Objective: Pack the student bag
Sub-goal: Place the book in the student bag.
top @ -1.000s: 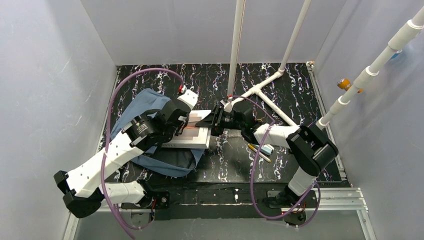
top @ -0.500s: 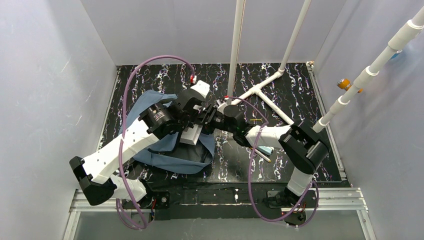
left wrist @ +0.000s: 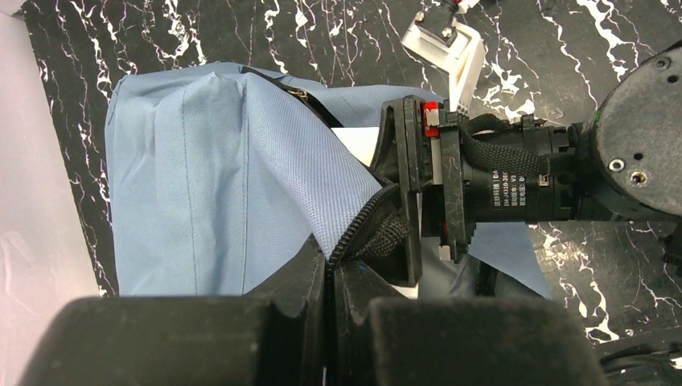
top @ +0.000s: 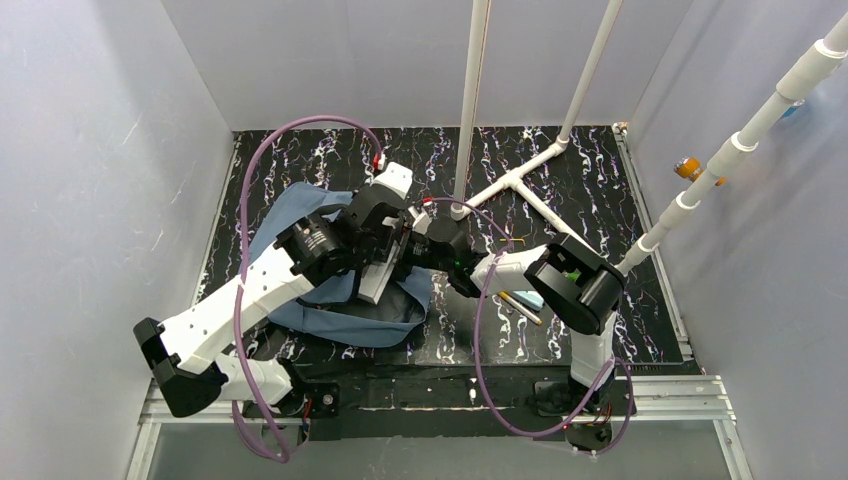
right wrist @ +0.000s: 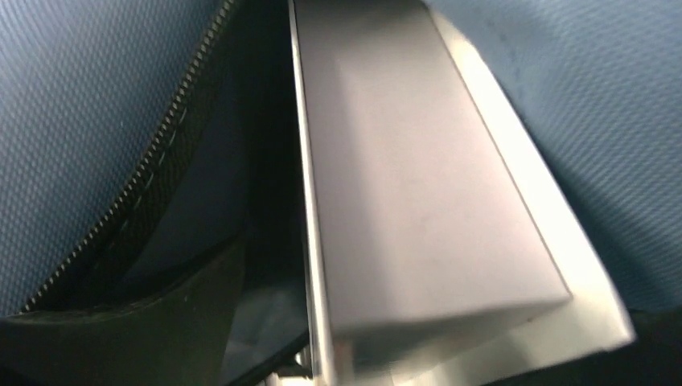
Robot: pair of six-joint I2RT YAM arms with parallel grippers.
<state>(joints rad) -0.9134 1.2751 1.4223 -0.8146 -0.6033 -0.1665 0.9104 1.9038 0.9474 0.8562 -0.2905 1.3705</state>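
The student bag [top: 300,215] lies left of centre on the black marbled table, a slate-blue fabric backpack. My left gripper [top: 385,248] is shut on its zipper edge [left wrist: 362,221] and holds the flap up, so the mouth gapes. The left wrist view shows the fingers [left wrist: 306,273] pinching that edge, with the bag [left wrist: 209,185] beyond them. My right gripper [top: 415,245] reaches into the mouth from the right, against a white-grey book [top: 372,285] standing on edge. In the right wrist view the book [right wrist: 418,201] fills the frame between blue fabric [right wrist: 96,121]. The jaws are opening to let it go.
Pens [top: 518,305] and a light blue eraser [top: 536,298] lie on the table right of the bag, beside the right arm. A white pipe frame [top: 520,185] crosses the back of the table, with uprights rising from it. Grey walls close in the left, back and right.
The left gripper has moved the bag's zipper edge slightly to the right. The right gripper has turned the book from lying flat on the bag to standing on edge in its mouth.
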